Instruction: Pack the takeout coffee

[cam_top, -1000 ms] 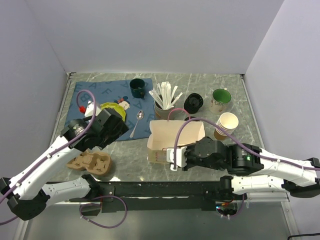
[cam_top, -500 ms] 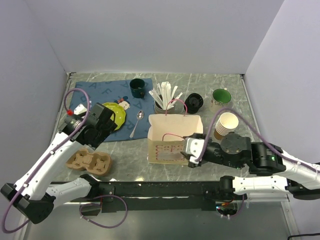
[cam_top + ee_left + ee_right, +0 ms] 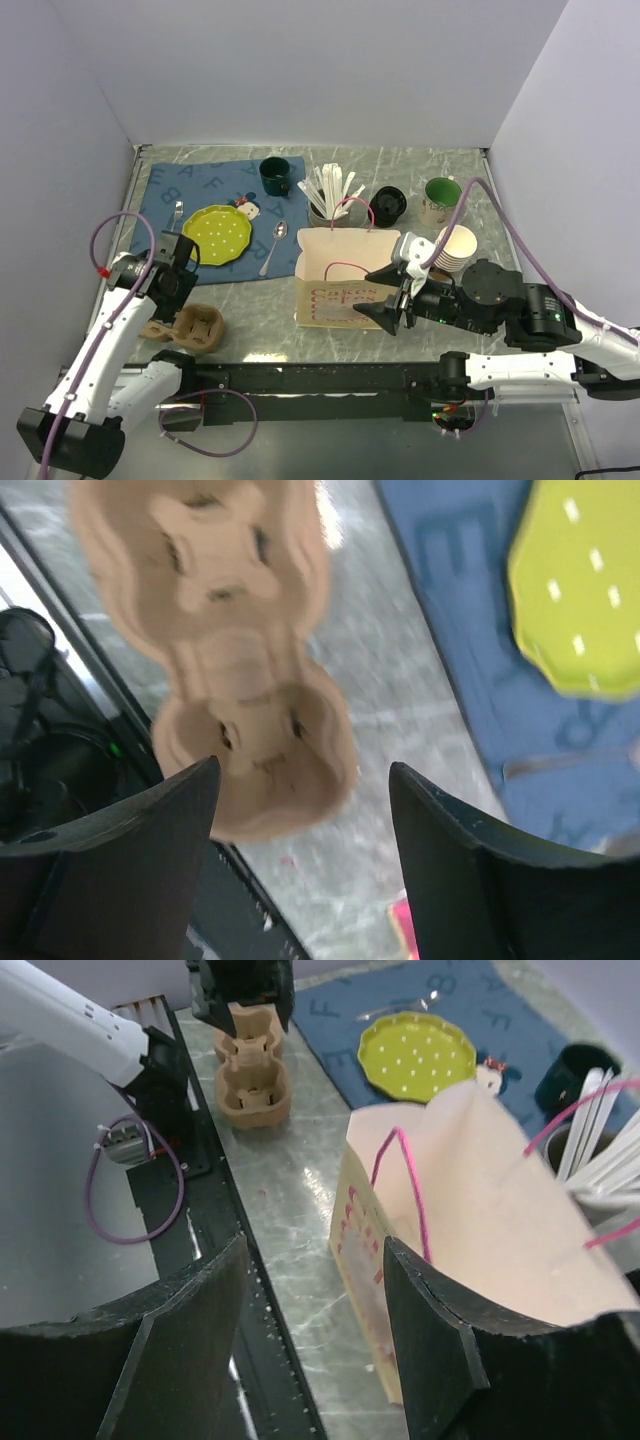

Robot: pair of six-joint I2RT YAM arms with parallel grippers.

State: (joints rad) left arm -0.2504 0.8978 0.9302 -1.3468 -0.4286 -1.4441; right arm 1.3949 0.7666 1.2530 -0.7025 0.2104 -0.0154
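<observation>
- left gripper (image 3: 302,778): jaws spread, gripping nothing. It hovers just above the cardboard cup carrier (image 3: 235,670), which is blurred in the wrist view and partly covered by the arm from above.
- right gripper (image 3: 315,1250): jaws apart, empty, just beside the near face of the paper bag (image 3: 470,1220). The bag's far right side is cut off in the wrist view.
- takeout coffee (image 3: 387,206): on the table beyond the bag from the right gripper, well apart, with the bag between them. It is far off to the left gripper's right.
- from above mostly the coffee's black lid shows; the cup wall is hard to make out.
- stack of open paper cups (image 3: 455,248): near the coffee, beyond the right gripper, crossed by a cable.
</observation>
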